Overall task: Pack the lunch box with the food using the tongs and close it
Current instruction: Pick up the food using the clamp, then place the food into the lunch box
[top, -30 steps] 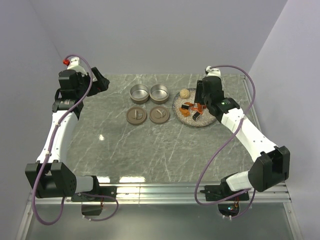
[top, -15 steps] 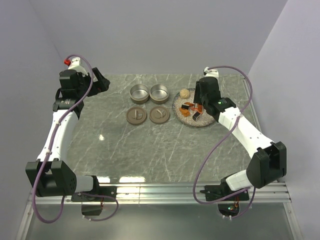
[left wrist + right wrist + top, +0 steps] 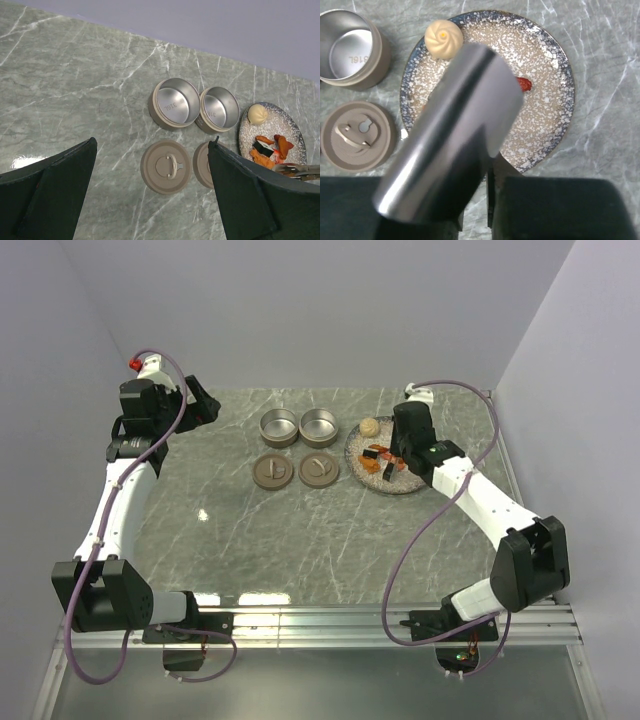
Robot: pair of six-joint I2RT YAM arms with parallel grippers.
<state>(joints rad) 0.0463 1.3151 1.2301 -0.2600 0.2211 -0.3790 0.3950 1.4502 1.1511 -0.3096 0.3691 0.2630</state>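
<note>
The tongs sit clamped in the right gripper, above the speckled plate — their spread and any catch cannot be told. The food — a beige ball, a red bit — lies on that plate; the left gripper, well left of the plate, gapes wide

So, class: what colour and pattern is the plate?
Pale grey with white speckles and a dark rim; the plate shows best in the right wrist view.

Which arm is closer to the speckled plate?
Right. The right arm, tongs in its jaws, hangs over the plate; the left arm sits at the table's far left corner.
</note>
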